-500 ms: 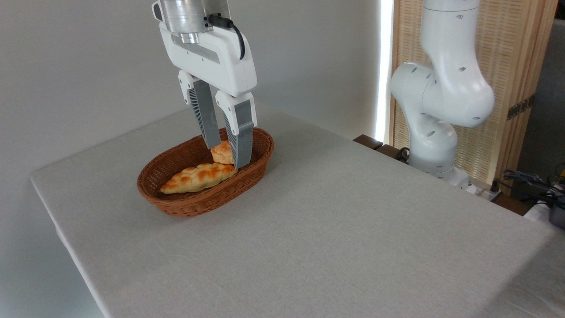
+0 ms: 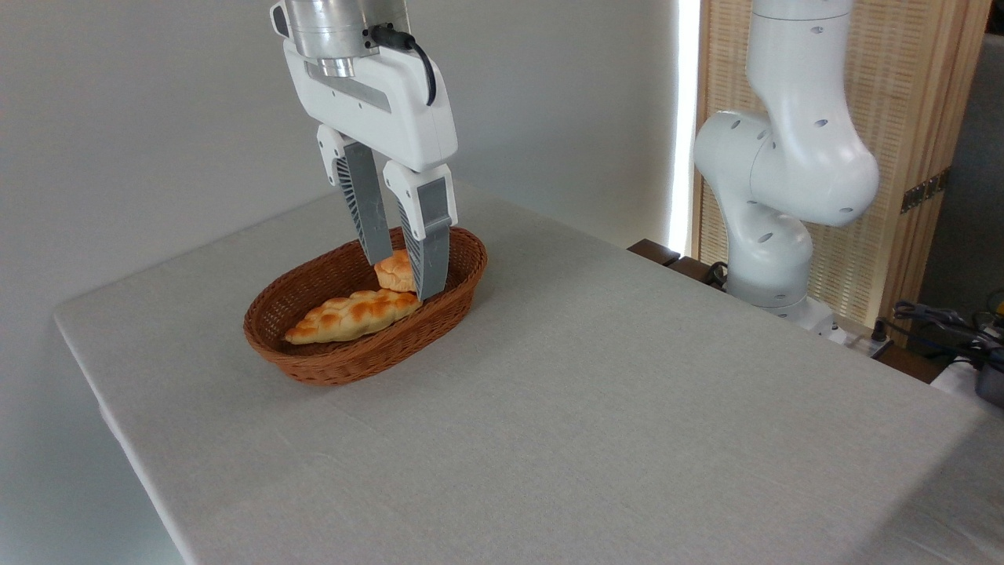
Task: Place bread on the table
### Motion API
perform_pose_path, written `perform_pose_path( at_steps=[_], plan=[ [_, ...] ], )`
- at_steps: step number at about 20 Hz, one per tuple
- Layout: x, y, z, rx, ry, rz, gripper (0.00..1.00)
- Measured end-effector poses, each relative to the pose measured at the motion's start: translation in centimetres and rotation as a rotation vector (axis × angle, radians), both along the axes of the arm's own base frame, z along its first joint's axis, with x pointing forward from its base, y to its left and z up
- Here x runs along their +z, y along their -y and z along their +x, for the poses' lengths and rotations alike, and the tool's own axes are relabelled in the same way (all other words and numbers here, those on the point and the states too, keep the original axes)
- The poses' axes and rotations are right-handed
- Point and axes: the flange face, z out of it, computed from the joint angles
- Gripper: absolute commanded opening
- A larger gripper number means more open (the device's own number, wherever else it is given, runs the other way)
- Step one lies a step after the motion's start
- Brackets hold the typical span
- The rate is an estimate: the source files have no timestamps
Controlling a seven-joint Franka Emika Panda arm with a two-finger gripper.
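Right now the end effector (image 2: 403, 276) is above the knotted bun (image 2: 394, 272) in the wicker basket (image 2: 329, 362), fingers wide open, so lowering and closing on it, then lifting straight up, clearing the braided loaf (image 2: 351, 314) and rim before crossing to bare counter (image 2: 627, 408), is looking wisest

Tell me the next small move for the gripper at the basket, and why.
Probably lower the open fingers toward the bread. The gripper hangs above the wicker basket and the small bun, which is still down beside the braided loaf. I cannot tell whether the pads already touch it.
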Motion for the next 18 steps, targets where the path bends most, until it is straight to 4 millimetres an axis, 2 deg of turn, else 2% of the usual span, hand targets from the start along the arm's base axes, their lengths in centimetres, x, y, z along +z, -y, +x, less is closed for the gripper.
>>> perform_pose_path(
  at_steps=[5, 18],
  plan=[
    [0.07, -1.03, 0.06, 0.018, 0.001, -0.001, 1.0],
    [0.07, -1.03, 0.06, 0.018, 0.001, -0.001, 1.0]
  ],
)
